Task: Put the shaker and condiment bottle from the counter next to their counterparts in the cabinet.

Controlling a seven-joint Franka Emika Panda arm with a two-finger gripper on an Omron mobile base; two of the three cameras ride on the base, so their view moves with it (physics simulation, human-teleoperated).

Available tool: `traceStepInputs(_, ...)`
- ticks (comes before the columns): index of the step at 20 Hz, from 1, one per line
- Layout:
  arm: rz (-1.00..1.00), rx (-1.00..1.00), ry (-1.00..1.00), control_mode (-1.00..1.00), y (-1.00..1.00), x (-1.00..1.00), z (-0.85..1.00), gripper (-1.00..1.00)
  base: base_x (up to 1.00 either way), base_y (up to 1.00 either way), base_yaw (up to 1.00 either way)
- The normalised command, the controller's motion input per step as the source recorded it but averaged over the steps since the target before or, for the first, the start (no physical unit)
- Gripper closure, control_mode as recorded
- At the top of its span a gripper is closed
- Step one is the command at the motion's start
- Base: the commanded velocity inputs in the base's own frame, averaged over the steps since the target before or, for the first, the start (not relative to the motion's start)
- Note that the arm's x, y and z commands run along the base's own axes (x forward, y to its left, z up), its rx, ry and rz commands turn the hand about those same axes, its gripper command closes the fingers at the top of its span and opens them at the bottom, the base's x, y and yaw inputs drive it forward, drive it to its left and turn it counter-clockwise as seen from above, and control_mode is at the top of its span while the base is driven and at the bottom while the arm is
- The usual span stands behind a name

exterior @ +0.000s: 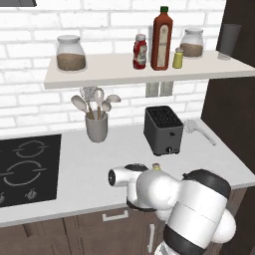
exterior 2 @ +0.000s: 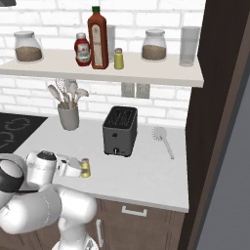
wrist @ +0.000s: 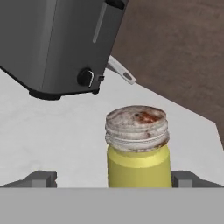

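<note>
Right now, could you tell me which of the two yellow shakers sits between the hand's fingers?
The shaker on the counter, in front of the toaster, stands between the open fingers. Its twin stands up on the shelf beside the tall red bottle.

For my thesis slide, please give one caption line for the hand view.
Open end effector straddling the yellow shaker on the white counter, toaster behind.

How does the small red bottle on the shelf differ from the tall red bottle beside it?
The condiment bottle is squat and about half as tall as the tall sauce bottle. It has a white cap; the tall one's cap is green. Both stand upright on the shelf.
</note>
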Motion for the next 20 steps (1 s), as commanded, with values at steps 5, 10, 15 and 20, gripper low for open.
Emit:
traceStepInputs(5,0.00,0.00,0.00,-1.00,-0.39,0.05,-0.09,-1.00,0.00,0.00,0.00)
traceStepInputs(10,0.00,0.00,0.00,-1.00,-0.28,0.00,-0.04,1.00,0.00,0.00,0.00)
traceStepInputs(15,0.00,0.00,0.00,-1.00,-0.04,0.00,0.00,1.00,0.00,0.00,0.00)
traceStepInputs(20,0.00,0.06,0.00,-1.00,0.00,0.00,0.12,1.00,0.00,0.00,0.00)
